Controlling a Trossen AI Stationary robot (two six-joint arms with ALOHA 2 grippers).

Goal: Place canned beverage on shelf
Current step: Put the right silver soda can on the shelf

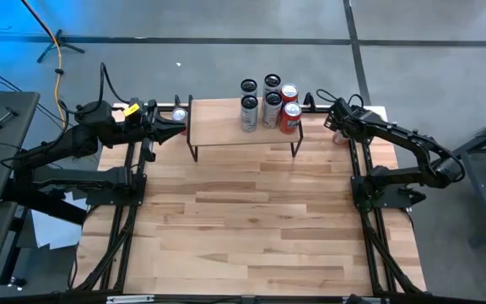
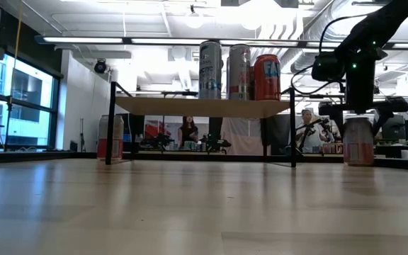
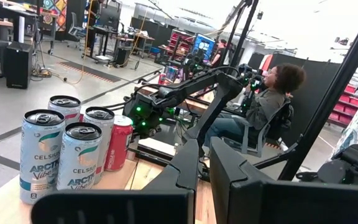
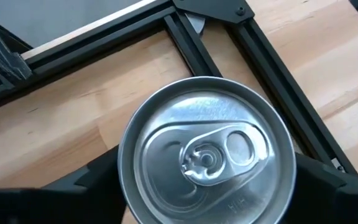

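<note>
We see the right gripper (image 4: 207, 186) positioned directly above a pink beverage can (image 2: 358, 141) that stands at the far right corner of the tabletop (image 1: 260, 219), just right of the shelf (image 1: 226, 127). The can's long axis is vertical; its silver lid and pull tab (image 4: 207, 155) face straight up into the right wrist view. The gripper's fingers (image 4: 328, 186) sit on either side of the can's rim, parted wide; we cannot tell whether they touch the can.

The shelf stands at the far middle of the tabletop. On its right end we count six upright cans (image 1: 270, 103): four tall silver ones and two red ones.

The left gripper (image 1: 175, 129) is closed and empty, near the shelf's left end, beside another upright can (image 2: 110, 137) on the tabletop.
</note>
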